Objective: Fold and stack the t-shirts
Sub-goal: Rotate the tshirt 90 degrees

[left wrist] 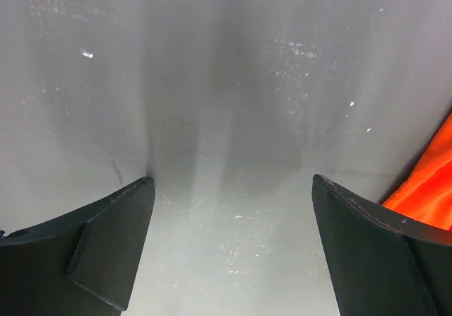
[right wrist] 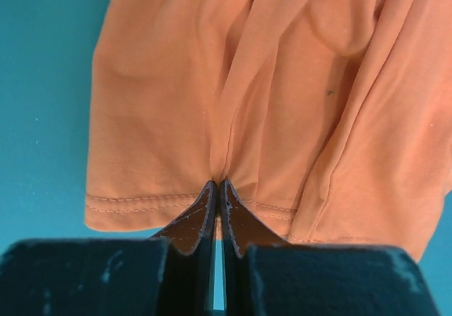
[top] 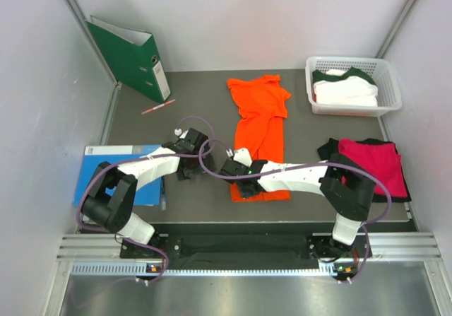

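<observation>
pinching orange t-shirt point(right wrist: 282, 97) hem with right hand point(right wrist: 217, 186), left hand point(left wrist: 232, 182) apart, basket point(top: 393, 84), binder point(top: 127, 58) beyond

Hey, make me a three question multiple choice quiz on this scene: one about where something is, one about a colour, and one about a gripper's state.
1. Where does the white t-shirt lie?
A. In the basket
B. On the blue folder
C. Beside the green binder

2. What colour is the cloth in the right gripper?
A. Black
B. Magenta
C. Orange

3. How does the left gripper stand?
A. Shut on the pen
B. Open, holding nothing
C. Shut on a sleeve

Answers:
1 A: the white cloth sits inside the basket at the far right.
2 C: the shut jaws pinch the hem of the orange t-shirt.
3 B: its jaws stand wide apart over the table.
</observation>
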`<state>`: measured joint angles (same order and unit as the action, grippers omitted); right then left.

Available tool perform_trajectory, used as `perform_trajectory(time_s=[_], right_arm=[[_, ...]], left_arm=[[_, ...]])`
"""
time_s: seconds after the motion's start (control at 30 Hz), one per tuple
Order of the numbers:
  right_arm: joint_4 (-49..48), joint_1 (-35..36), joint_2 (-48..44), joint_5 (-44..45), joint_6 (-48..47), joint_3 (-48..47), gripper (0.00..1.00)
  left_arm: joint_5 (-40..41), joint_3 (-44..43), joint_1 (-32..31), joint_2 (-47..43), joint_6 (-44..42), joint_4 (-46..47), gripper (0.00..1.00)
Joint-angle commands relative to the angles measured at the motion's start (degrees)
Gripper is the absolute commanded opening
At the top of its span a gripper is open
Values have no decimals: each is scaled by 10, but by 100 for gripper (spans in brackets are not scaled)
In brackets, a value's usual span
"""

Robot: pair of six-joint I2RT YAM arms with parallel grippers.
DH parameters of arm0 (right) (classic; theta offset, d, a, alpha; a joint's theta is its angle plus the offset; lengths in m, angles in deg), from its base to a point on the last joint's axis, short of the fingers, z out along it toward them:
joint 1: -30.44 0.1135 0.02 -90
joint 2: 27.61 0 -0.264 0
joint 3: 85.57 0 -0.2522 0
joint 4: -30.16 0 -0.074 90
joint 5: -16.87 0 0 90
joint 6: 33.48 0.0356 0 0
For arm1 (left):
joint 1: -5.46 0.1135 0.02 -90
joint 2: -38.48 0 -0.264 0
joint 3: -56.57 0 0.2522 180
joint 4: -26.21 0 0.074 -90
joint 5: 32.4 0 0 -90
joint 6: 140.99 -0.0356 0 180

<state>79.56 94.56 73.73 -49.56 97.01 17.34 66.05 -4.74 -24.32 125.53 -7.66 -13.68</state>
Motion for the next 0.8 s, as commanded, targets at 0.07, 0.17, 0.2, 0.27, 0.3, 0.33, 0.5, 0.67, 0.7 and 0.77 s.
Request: perform_trajectory(time_s=[0.07, 0.17, 0.2, 0.27, 0.3, 0.33, 0.5, 0.67, 0.7, 0.77], right_arm=[[-33, 7, -68, -7, 0, 29, 0], [-51, 5, -111, -10, 5, 50, 0], [-55, 4, -121, -9, 6, 55, 0], [-57, 0, -149, -6, 16, 69, 0], [-58, -1, -158, 1, 19, 74, 0], [-56, -4, -169, 3, 26, 81, 0], [-35, -21, -169, 12, 46, 103, 0], [-22, -23, -159, 17, 71, 123, 0], [-19, -23, -160, 20, 74, 125, 0], [-15, -24, -163, 22, 78, 132, 0]], left_arm=[[18, 6, 2, 10, -4, -7, 98], [20, 7, 2, 12, -4, -6, 97], [19, 7, 2, 13, -4, -5, 97], [18, 6, 2, 15, -3, -3, 97], [18, 5, 2, 16, -3, -3, 97], [17, 6, 2, 18, -3, -2, 97], [16, 4, 2, 23, -2, -1, 97], [17, 4, 2, 23, -3, -1, 97], [17, 4, 2, 23, -3, -1, 97], [17, 4, 2, 24, -3, -1, 97]])
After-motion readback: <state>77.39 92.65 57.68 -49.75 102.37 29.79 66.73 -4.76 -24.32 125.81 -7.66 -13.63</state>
